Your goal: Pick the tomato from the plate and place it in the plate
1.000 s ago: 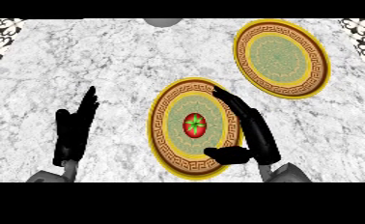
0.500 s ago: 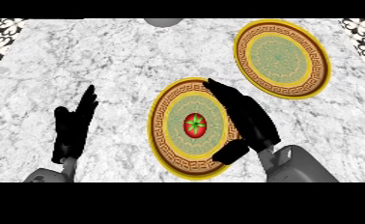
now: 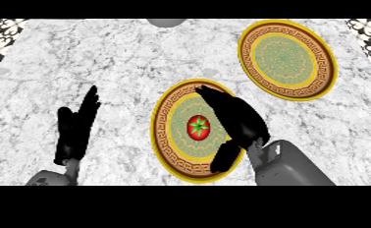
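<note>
A red tomato [image 3: 198,127] with a green stem lies in the middle of the near plate [image 3: 168,132], which has a gold rim and a brown key-pattern border. My right hand [image 3: 235,119] hovers over that plate's right half, just right of the tomato, fingers straight and pointing up-left, thumb hanging toward the plate's lower rim. It does not touch the tomato. A second plate [image 3: 288,60] of the same pattern sits bare at the upper right. My left hand [image 3: 76,126] rests open at the lower left, fingers up.
The counter is white-grey marble [image 3: 109,65]. A grey rounded object [image 3: 168,22] shows at the top edge, centre. Dark patterned corners appear at the far upper left and upper right.
My right hand has slid left and forward over the near plate, closing in on the tomato from the right. Its forearm has come further into view. The left hand has stayed put.
</note>
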Controlling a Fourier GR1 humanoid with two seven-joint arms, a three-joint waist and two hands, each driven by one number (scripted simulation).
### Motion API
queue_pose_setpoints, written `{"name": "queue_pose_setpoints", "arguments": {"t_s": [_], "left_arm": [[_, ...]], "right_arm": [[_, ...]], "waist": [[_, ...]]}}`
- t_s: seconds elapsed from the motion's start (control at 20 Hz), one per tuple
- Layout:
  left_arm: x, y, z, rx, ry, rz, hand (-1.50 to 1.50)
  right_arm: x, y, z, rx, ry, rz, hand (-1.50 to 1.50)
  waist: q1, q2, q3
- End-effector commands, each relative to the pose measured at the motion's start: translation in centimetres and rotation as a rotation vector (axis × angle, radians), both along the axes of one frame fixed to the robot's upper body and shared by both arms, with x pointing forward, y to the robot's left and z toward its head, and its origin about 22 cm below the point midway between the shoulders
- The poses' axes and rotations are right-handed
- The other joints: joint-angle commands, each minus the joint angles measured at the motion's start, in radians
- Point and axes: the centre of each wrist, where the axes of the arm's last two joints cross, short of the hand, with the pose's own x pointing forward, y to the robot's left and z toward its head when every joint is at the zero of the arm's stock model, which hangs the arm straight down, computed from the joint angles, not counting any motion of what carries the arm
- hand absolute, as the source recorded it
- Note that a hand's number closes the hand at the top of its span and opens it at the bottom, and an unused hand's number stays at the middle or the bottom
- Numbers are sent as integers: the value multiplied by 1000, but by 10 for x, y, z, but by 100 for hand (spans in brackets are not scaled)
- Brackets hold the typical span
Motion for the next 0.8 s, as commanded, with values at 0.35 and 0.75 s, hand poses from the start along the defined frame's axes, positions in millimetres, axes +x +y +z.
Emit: {"name": "queue_pose_setpoints", "arguments": {"t_s": [0.35, 0.75], "left_arm": [[11, -9, 19, 6, 3, -3, 0], [-4, 2, 14, 8, 6, -8, 0]], "right_arm": [[14, 13, -10, -37, 52, 28, -150], [8, 12, -36, -18, 63, 17, -150]], "waist": [[1, 0, 1], [0, 0, 1]]}}
